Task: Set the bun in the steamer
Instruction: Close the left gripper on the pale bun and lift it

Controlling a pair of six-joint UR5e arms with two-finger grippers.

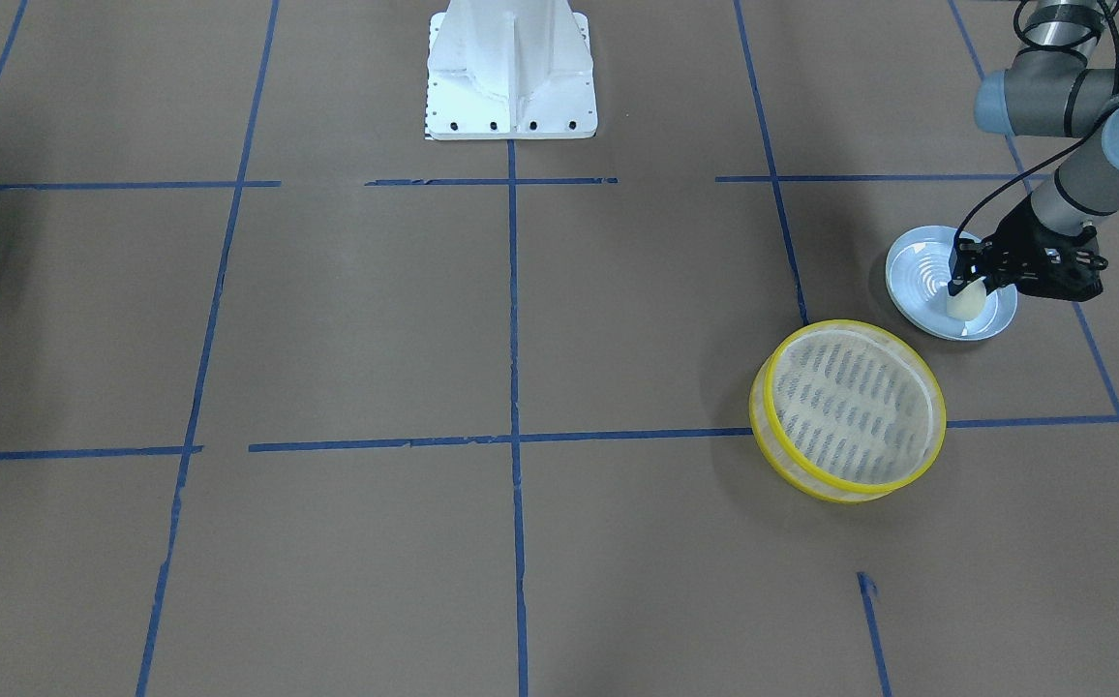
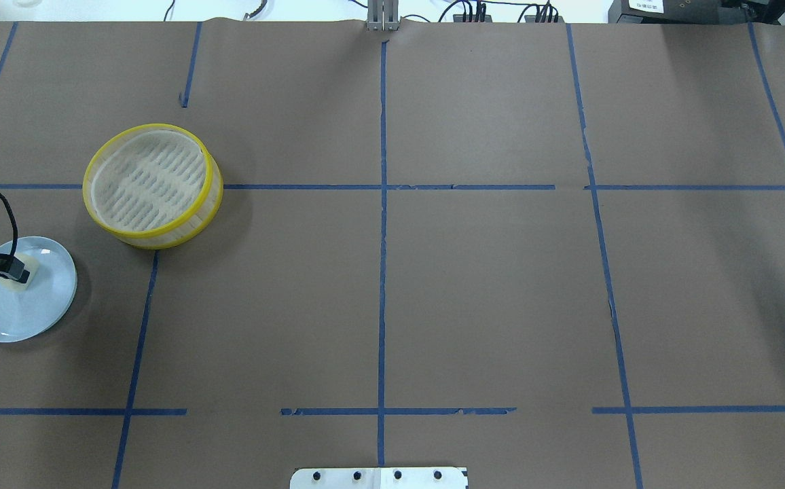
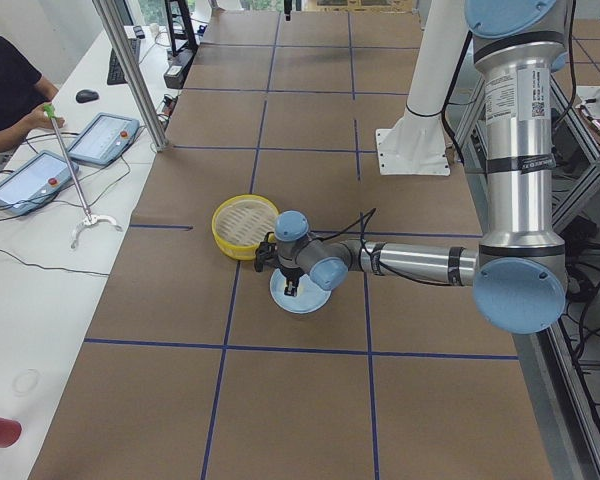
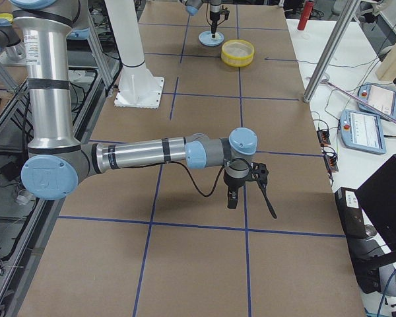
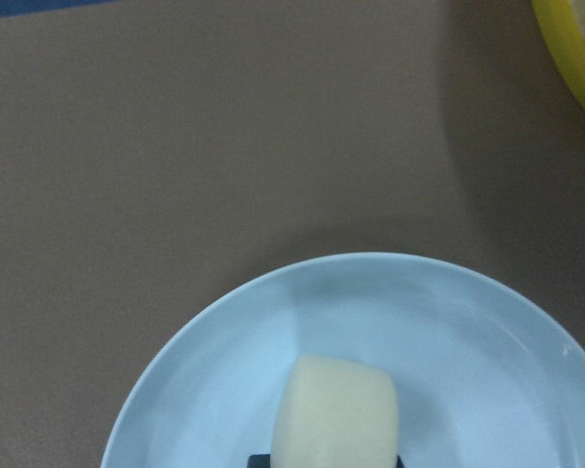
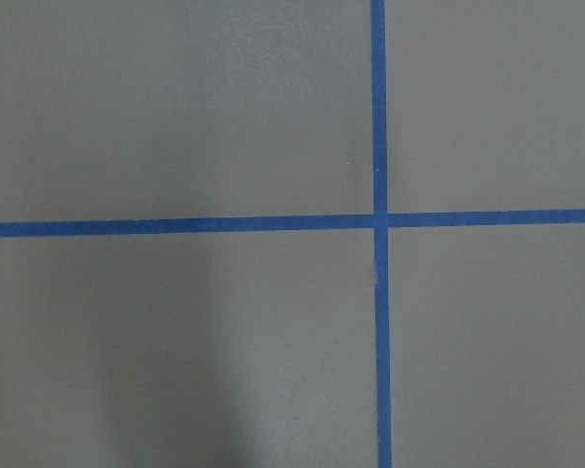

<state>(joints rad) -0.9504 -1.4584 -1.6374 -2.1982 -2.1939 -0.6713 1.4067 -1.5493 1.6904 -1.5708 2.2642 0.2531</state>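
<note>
One bun [image 1: 966,302] on the pale blue plate [image 1: 908,271], left gripper [image 1: 972,286] fingers closed on it | steamer [image 1: 816,484] near, empty | right gripper [image 4: 232,198] well apart, grip unclear | risk: the soft bun may slip free or clip the yellow rim.

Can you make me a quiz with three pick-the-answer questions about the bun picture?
1. Where is the bun?
A. in the steamer
B. on the blue plate
C. on the bare table

2. What colour is the steamer's rim?
A. red
B. yellow
C. green

3. The steamer is
A. empty
B. full of buns
C. covered by a lid

Answers:
1. B, the bun sits on the plate.
2. B, the steamer has a bright yellow ring on top.
3. A, only its slatted bottom shows inside.
</note>
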